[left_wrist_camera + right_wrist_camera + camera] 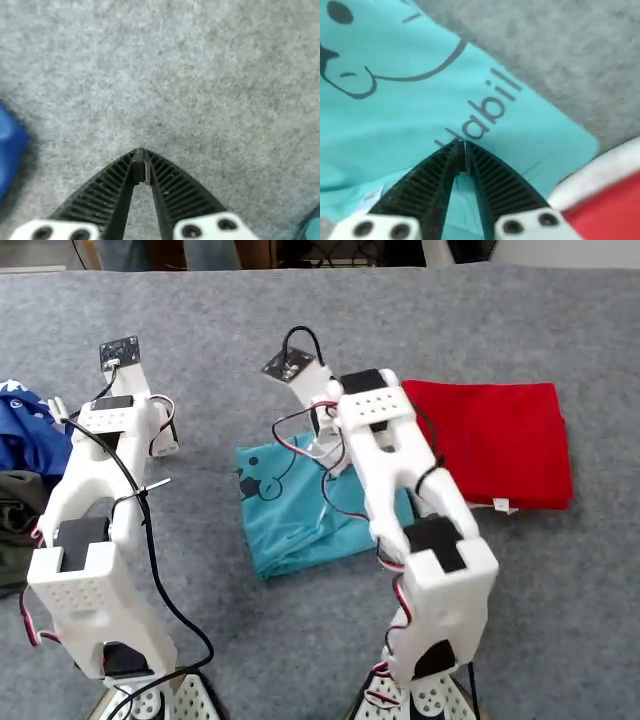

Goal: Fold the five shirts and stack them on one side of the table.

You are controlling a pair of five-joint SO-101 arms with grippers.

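A teal shirt [290, 510] with a dark cartoon print lies partly folded in the middle of the grey carpet. The right arm [400, 470] stretches over its right side. My right gripper [461, 145] is shut, its tips just over the teal shirt [395, 115] near the print; I cannot tell whether they pinch cloth. A folded red shirt [490, 445] lies to the right, its edge close to this gripper [615, 210]. My left gripper [140, 157] is shut and empty over bare carpet, between a crumpled blue shirt [25, 430] and the teal one.
A dark olive shirt [15, 525] lies bunched at the left edge below the blue one. The left arm [95, 490] stands beside that pile. Grey carpet [300, 330] covers the table, with open room at the back and front right.
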